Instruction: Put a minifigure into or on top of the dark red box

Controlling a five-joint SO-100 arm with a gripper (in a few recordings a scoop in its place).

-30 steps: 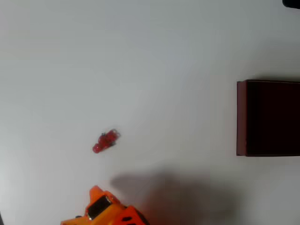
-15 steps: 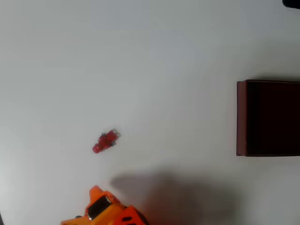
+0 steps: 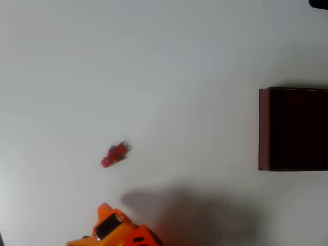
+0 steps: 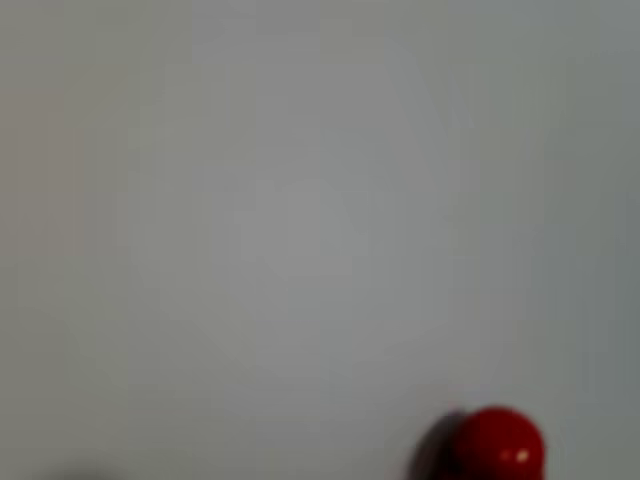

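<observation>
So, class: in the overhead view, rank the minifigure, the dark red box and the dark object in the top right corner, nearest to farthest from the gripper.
From the gripper, bottom left:
1. Minifigure, just above it.
2. Dark red box, right edge.
3. Dark object, top right corner.

Overhead view: dark red box (image 3: 264,128) cut by right edge; its far side out of frame, interior too dark to read. Orange hand (image 3: 110,228) cut by bottom edge; fingers not distinguishable, so open or closed cannot be told. Minifigure (image 3: 116,154) too small for detail. Black object (image 3: 319,3) clipped at top right corner, unidentifiable. Wrist view: blurred; red rounded shape (image 4: 495,445) cut by bottom edge, likely the minifigure.
</observation>
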